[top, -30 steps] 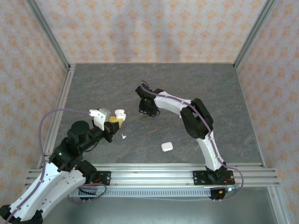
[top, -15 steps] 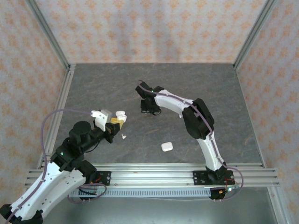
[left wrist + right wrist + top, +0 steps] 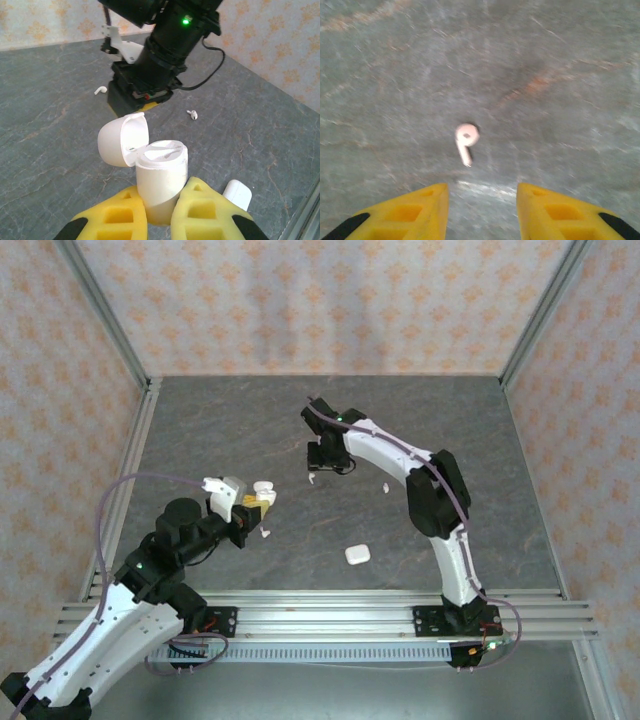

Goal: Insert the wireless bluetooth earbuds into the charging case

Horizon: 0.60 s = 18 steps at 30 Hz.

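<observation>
I hold the open white case (image 3: 160,172) upright in my left pincer (image 3: 162,202), bottom centre, lid tipped back left. One white earbud (image 3: 466,137) lies flat mid-frame, stem down; closed case (image 3: 357,554) lower centre.

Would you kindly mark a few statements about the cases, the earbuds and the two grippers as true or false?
1. The left gripper holds an open case with its lid swung back. True.
2. The right gripper is shut on an earbud. False: its jaws stand apart, and the earbud lies on the table just ahead of them.
3. A closed case lies on the table. True.
4. An earbud rests on top of the closed case. False: nothing lies on it; a second earbud lies on the table, apart from it.
</observation>
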### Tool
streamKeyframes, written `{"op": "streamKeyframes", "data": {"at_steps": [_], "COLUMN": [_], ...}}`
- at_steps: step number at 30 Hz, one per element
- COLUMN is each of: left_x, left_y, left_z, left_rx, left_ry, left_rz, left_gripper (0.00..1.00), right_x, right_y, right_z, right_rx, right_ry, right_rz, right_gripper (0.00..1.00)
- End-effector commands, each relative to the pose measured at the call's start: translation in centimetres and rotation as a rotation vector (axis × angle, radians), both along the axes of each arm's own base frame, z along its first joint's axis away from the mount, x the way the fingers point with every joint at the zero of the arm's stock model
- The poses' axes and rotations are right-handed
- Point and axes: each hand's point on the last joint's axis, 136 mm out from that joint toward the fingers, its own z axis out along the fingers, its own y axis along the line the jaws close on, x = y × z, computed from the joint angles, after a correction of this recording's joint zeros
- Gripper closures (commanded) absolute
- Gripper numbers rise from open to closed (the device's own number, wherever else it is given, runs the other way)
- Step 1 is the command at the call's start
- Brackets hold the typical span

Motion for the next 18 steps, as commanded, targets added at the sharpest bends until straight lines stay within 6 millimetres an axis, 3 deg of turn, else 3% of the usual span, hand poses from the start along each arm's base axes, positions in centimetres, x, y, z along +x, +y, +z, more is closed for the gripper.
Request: {"op": "streamKeyframes", "data": {"at_steps": [1,10,18], "left_x": [0.1,0.1,0.3], "left_y": [-0.4,-0.2,-0.1], "left_z": [1.4,1.1,0.8], "left_rx": [-0.019,-0.002,0.004], "left_ry": [-0.053,-0.051,-0.048], "left_rz": [-0.025,-0.013,-0.007], "left_gripper": [1.00,1.00,1.00], "right_x": [0.0,1.0,0.3], "right_y": [0.9,1.4,2.0], "right_z": [-1.2,-3.1,-4.6], "right_rx": [0.003,-0.059,-0.078], "right_ry": [0.065,0.097,0.133], "right_rz": [-0.033,-0.033,-0.021], "right_gripper": [0.58,0.59,0.62]}}
